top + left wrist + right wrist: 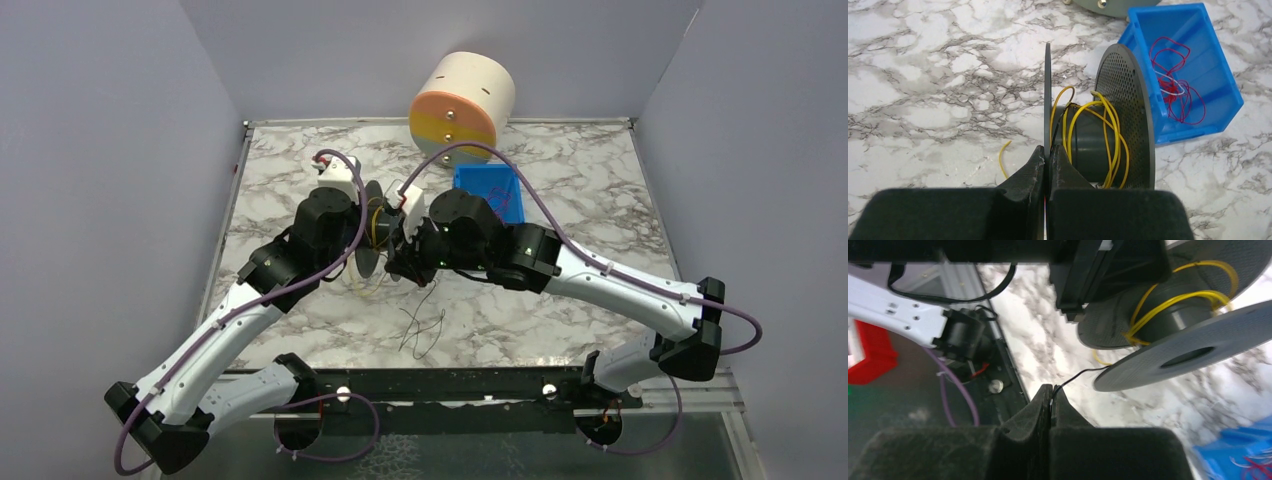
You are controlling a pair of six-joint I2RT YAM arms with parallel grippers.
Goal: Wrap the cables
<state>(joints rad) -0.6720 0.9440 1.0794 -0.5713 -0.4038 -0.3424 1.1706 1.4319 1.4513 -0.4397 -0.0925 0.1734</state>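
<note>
Left arm: you're reaching it up from the near-left base, elbow low by the near edge, forearm angling in toward the middle of the surface.
Left pincer: it's clamping shut on the thin rim of the spool's nearer flange; both flanges are standing upright.
Right arm: you're folding it in from the near right, elbow out by the right edge, forearm running left to meet the left wrist at the spool.
Right pincer: it's pinching closed on a black cable that is running from the fingertips toward a spool flange.
Yellow cable: it's sitting in loose loops round the hub, between the flanges.
Loose dark cables: they're lying on the surface nearer you than the spool.
Red and white cables: they're lying tangled in the blue bin beside the spool.
</note>
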